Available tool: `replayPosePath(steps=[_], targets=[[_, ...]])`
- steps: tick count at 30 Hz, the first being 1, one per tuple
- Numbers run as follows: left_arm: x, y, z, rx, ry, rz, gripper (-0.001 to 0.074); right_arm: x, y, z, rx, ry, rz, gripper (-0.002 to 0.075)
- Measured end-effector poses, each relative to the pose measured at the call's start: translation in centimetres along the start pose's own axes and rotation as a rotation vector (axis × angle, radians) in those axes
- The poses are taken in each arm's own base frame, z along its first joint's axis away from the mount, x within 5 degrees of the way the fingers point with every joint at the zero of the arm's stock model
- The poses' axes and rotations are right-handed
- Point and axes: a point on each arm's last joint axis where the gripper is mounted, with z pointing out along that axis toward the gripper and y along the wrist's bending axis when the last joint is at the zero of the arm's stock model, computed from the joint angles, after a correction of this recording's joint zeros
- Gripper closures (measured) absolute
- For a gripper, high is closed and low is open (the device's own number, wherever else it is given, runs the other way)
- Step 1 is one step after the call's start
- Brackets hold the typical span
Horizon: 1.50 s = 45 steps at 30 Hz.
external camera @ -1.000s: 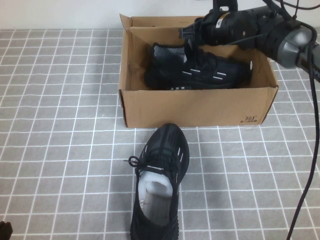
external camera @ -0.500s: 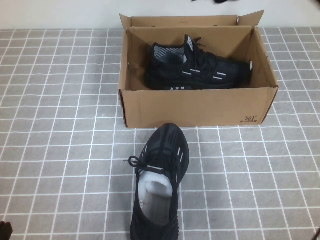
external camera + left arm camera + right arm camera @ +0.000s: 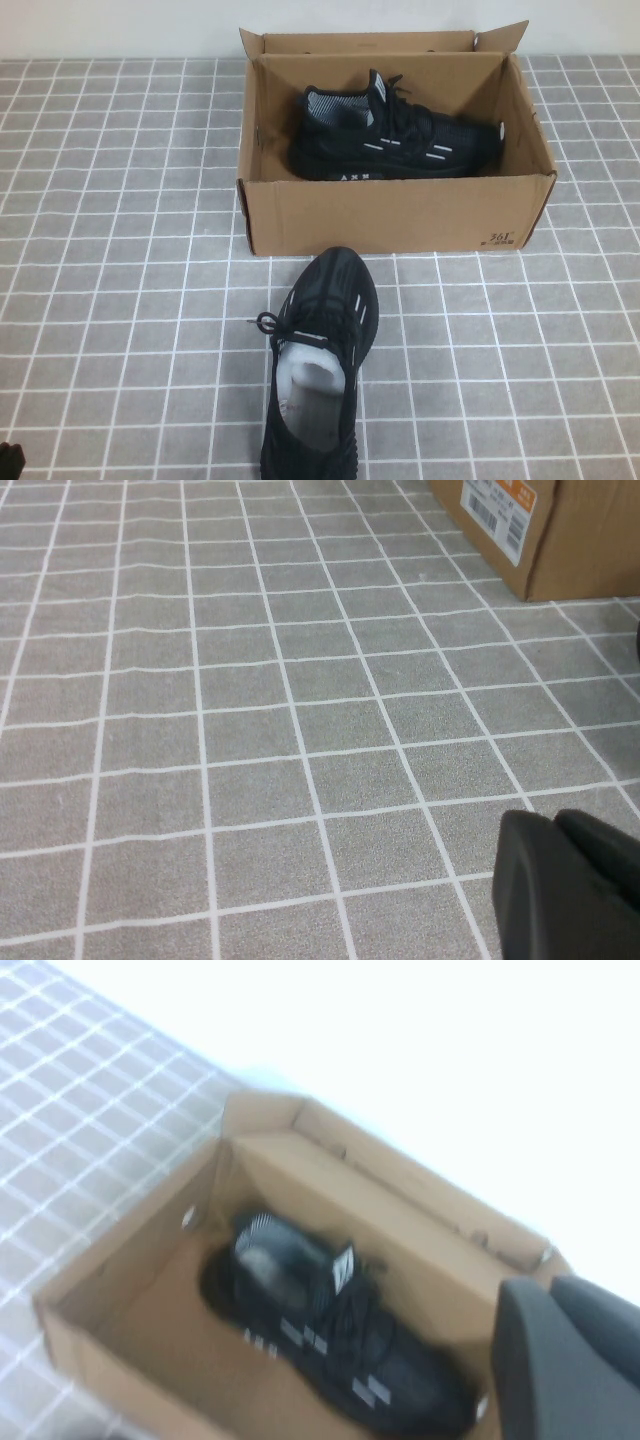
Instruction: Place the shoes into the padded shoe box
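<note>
**On the tiled table: one sneaker boxed, one still outside**

Inside the padded shoe box (image 3: 395, 215), first sneaker (image 3: 395, 140) lying lengthwise on its sole, toe toward robot's right, heel toward left, close to the front wall. Half done by the look of it. Second sneaker (image 3: 320, 365) on the grey tiled table (image 3: 120, 300) just in front of the box, toe pointing at the front wall and nearly touching it, heel toward the robot, opening up, pale lining showing.

Step in hand, judged: between placements, no shoe held.

Right gripper (image 3: 565, 1360) out of the high view; seen only as a dark finger edge in its own wrist view, raised above and in front of the box, looking down at box and boxed sneaker. Nothing visibly held; how far open cannot tell.

Left gripper (image 3: 570, 885) low near the table's near-left corner, only a dark finger tip showing in its wrist view, a box corner with orange label (image 3: 500, 510) well apart from it. Nothing held that shows; opening cannot tell.

Next move likely calls for: reaching down to the loose sneaker, gripping at collar or midfoot, lifting over the front wall, turning it lengthwise to fit in the free strip behind the first one.

Look of the things: black knit uppers, black laces, short white dashes on the sides, black soles. Box brown corrugated card, flaps up at the back, small "361" print at front right corner.
</note>
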Motion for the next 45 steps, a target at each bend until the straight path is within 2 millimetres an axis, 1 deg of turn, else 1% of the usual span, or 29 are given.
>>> replayPosePath(steps=[4,7,10,13,16,20,22,25,32,33,34,35,38,41,45], targets=[[0.0,0.0,0.0,0.000,0.000,0.000,0.0739,2.7,1.0,-1.6,-0.004,0.048,0.006,0.0730],[0.0,0.0,0.0,0.000,0.000,0.000,0.0739,5.2,1.6,-2.8,-0.010,0.058,0.046,0.0730],[0.0,0.0,0.0,0.000,0.000,0.000,0.0739,7.7,1.8,-5.1,-0.004,0.050,0.077,0.0731],[0.0,0.0,0.0,0.000,0.000,0.000,0.0739,9.5,1.9,-8.2,0.004,0.026,0.095,0.0731],[0.0,0.0,0.0,0.000,0.000,0.000,0.0739,11.2,2.0,-10.6,0.010,0.039,0.098,0.0731],[0.0,0.0,0.0,0.000,0.000,0.000,0.0740,12.9,2.2,-12.3,0.010,0.083,0.099,0.0731],[0.0,0.0,0.0,0.000,0.000,0.000,0.0739,13.4,2.2,-12.7,0.010,0.105,0.099,0.0731],[0.0,0.0,0.0,0.000,0.000,0.000,0.0739,13.8,2.3,-12.7,0.008,0.131,0.098,0.0732],[0.0,0.0,0.0,0.000,0.000,0.000,0.0739,14.3,2.0,-13.0,0.041,0.143,0.076,0.0732],[0.0,0.0,0.0,0.000,0.000,0.000,0.0739,14.8,1.5,-14.1,0.083,0.116,0.092,0.0733],[0.0,0.0,0.0,0.000,0.000,0.000,0.0739,14.9,1.8,-13.0,0.063,0.137,0.075,0.0733],[0.0,0.0,0.0,0.000,0.000,0.000,0.0739,15.3,1.8,-12.9,0.074,0.133,0.078,0.0733],[0.0,0.0,0.0,0.000,0.000,0.000,0.0739,17.1,1.3,-12.5,0.135,0.105,0.119,0.0733],[0.0,0.0,0.0,0.000,0.000,0.000,0.0739,19.8,0.9,-12.1,0.210,0.053,0.191,0.0734],[0.0,0.0,0.0,0.000,0.000,0.000,0.0739,24.7,1.1,-11.5,0.294,0.014,0.300,0.0734]])
